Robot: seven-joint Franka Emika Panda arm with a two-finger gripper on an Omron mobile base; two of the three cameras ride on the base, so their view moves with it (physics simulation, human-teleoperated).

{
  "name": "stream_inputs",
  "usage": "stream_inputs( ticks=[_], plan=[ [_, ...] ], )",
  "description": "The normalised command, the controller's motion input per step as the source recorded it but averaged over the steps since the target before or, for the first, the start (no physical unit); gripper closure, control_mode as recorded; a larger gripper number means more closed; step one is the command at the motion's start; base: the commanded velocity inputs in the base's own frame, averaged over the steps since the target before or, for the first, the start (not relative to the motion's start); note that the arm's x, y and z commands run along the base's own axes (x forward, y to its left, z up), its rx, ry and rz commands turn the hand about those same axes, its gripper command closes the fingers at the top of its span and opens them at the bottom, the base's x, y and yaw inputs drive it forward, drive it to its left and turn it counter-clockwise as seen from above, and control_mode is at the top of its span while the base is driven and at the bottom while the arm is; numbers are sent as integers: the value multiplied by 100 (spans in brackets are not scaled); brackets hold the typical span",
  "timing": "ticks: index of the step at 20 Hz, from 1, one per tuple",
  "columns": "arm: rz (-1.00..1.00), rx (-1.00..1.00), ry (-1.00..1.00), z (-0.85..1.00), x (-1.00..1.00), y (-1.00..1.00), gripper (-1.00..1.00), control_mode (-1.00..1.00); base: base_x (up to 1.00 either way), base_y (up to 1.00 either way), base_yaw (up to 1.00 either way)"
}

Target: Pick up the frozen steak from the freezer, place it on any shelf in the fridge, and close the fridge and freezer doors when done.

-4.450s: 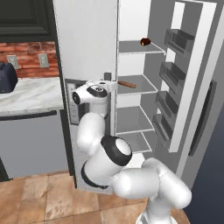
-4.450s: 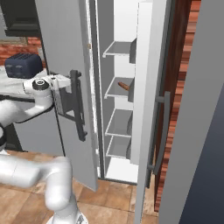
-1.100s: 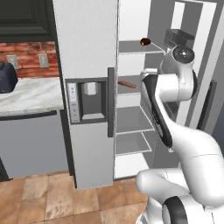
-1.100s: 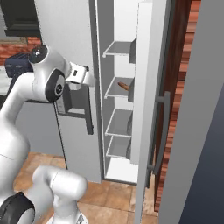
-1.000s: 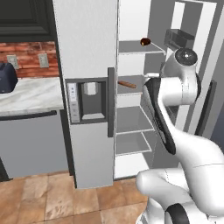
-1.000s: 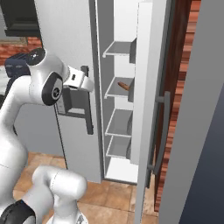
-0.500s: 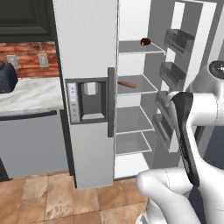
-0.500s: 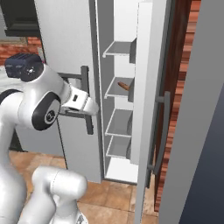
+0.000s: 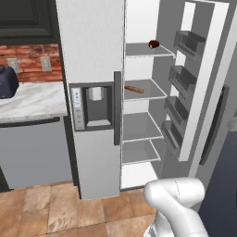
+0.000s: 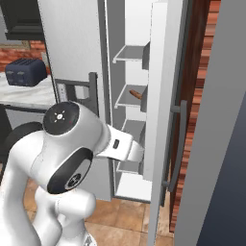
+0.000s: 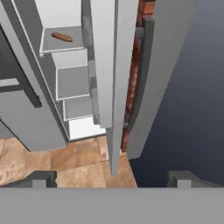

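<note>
A dark red-brown lump that looks like the steak (image 9: 153,44) lies on the top fridge shelf. The freezer door (image 9: 92,46) on the left, with its dispenser, is shut. The fridge door (image 9: 203,83) stands wide open and appears edge-on in the hand view (image 11: 111,87). My gripper (image 11: 111,180) is open, its two fingertips far apart with nothing between them, low in front of that door's edge. My arm's wrist (image 10: 129,151) is out in front of the door, away from its inner side (image 10: 161,96).
A brown elongated item (image 9: 134,89) lies on the second shelf (image 11: 62,36). Door bins (image 9: 190,44) line the open door, and its handle (image 10: 178,144) faces a grey wall panel (image 10: 216,120) at the right. A toaster (image 9: 7,81) sits on the counter (image 9: 32,99).
My arm has swung from the freezer door across to the right and down, dropping out of the left base view's middle. It now sits by the open fridge door. The shelf items stayed put.
</note>
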Motion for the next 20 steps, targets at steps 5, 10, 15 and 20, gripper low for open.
stream_inputs(
  ticks=[5, 10, 15, 20],
  plan=[
    [0, 0, -12, 0, -40, -100, -100, -100, 0, 0, 0],
    [7, -2, -16, 0, 4, -94, -100, -100, 0, 0, 0],
    [16, 0, -1, -8, 36, -57, -100, -100, 0, 0, 0],
    [-7, 5, 0, -17, 51, -50, -100, -100, 0, 0, 0]
  ],
)
